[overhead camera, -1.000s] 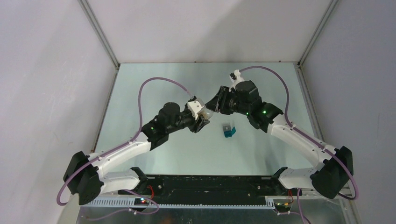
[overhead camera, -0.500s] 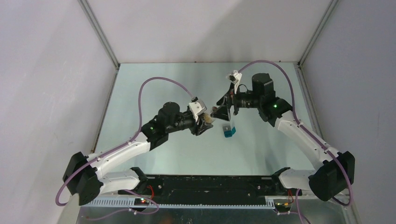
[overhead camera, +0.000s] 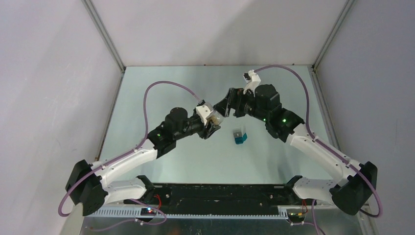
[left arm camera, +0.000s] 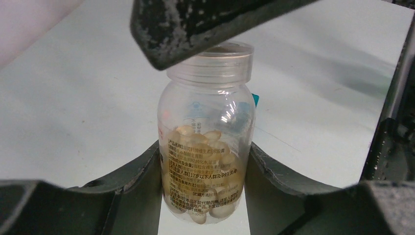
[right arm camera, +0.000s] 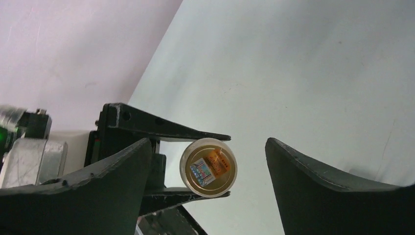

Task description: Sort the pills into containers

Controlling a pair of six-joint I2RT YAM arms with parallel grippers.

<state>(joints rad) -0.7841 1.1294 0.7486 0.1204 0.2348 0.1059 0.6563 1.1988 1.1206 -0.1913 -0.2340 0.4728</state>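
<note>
Both arms had white link shells and black joint housings: left arm (overhead camera: pixel 127 161), right arm (overhead camera: pixel 318 149). A mauve cable (overhead camera: pixel 166 82) ran in a bare loop along each. Green status lights (overhead camera: pixel 285 117) glowed on the black forearm joints. White camera mounts (overhead camera: pixel 203 110) sat at the wrists. The fingers (right arm camera: pixel 98 181) were matt black, grainy and pale-scuffed.

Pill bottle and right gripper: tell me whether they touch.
Apart. The right wrist view shows the right gripper open, with a clear gap between each of its fingers and the pill bottle.
</note>
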